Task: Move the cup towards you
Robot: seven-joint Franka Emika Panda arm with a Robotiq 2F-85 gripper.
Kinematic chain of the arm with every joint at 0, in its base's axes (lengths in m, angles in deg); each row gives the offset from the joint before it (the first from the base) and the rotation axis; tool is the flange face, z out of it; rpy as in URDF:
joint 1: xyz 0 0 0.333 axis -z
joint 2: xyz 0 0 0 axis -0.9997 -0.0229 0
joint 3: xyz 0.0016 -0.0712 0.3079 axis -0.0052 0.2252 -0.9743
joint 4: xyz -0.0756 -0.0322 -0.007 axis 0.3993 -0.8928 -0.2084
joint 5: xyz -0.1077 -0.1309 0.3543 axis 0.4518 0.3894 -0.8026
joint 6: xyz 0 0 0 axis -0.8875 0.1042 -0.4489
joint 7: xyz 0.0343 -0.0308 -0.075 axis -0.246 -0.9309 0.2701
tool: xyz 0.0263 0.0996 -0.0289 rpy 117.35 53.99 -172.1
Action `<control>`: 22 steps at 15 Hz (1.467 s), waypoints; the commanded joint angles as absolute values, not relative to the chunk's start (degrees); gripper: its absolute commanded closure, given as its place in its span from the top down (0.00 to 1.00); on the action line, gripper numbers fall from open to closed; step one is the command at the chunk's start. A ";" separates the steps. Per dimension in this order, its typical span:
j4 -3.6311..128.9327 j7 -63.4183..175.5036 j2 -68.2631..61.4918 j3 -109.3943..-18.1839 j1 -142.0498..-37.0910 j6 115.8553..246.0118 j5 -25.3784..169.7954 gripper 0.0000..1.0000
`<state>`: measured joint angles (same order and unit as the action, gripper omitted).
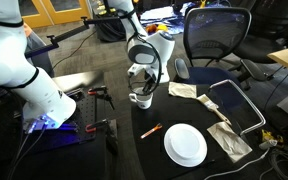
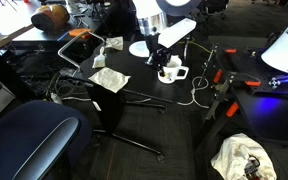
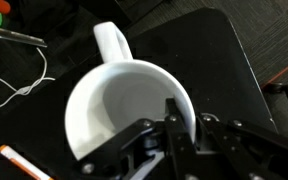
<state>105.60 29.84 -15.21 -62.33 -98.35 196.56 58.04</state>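
cup (image 3: 119, 105) upright, mouth up | handle opposite pincer (image 3: 189, 120) | pincer apparently pinching rim

A small white ceramic mug (image 3: 124, 105) with a side handle is seen from above on the black desk (image 3: 219, 55), inward from its rounded corner, its rim pinched by the black gripper (image 3: 190, 126); a thin orange pen (image 3: 19, 160) is seen beside it

White plate (image 1: 185, 145), orange pen (image 1: 150, 130), napkins (image 1: 182, 90), office chair (image 1: 216, 35).
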 commanded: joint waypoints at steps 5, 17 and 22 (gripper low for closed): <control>106.87 26.82 -13.50 -60.01 -100.29 197.51 61.69 0.53; 117.10 22.27 5.23 -59.78 -101.54 195.42 69.45 1.00; 120.87 18.88 14.19 -62.43 -98.15 193.85 76.69 1.00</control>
<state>117.27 21.31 7.28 -60.66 -100.46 195.89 73.27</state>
